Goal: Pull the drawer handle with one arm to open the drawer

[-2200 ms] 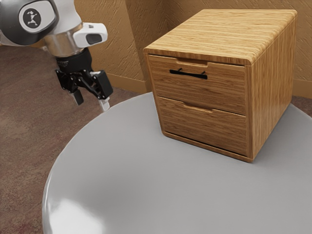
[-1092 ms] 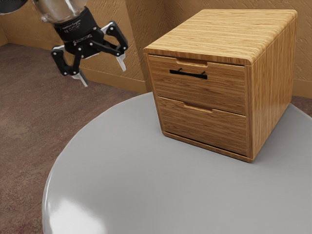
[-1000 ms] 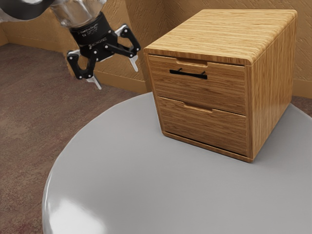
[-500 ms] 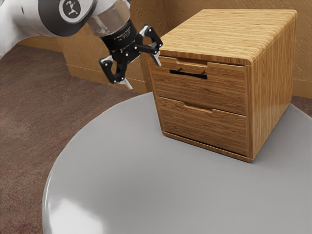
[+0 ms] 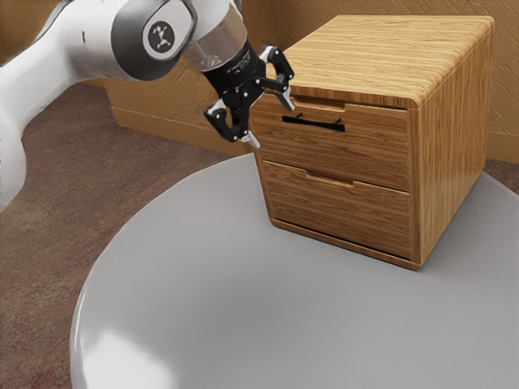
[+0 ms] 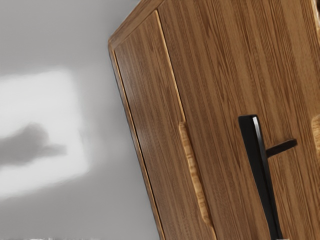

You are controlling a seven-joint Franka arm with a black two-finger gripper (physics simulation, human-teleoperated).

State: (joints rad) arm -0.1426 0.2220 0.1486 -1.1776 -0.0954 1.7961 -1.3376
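Clearly, the gripper [image 5: 271,123] hangs in front of the wooden cabinet [image 5: 381,57], close to its front edge on the exterior view's left, at the height of the top drawer [image 5: 365,158]. Its fingers [image 5: 246,134] are spread wide and released, with nothing between them; both tips point toward about 5 o'clock in the exterior view. Whether either tip touches the wood cannot be told. The white arm [image 5: 73,57] reaches in from about 10 o'clock.

The black drawer handle [image 5: 314,123] is a thin bar on two short posts, set high on the top drawer's face, just beside the gripper at its 3 o'clock and apart from both fingers. The top drawer sits flush with the cabinet front, shut. Under it, at 6 o'clock, the lower drawer [image 5: 345,211] is likewise flush, with a shallow notch along its upper edge.

The cabinet stands on the round grey desk [image 5: 243,308], toward the desk's 1 o'clock side in the exterior view. Beyond the desk lies a brown floor [image 5: 49,194].

From the wrist camera the handle [image 6: 260,175] shows close ahead of the hand, slanted across the drawer face [image 6: 225,75], with the lower drawer [image 6: 147,125] and the grey desk [image 6: 50,75] beyond it.
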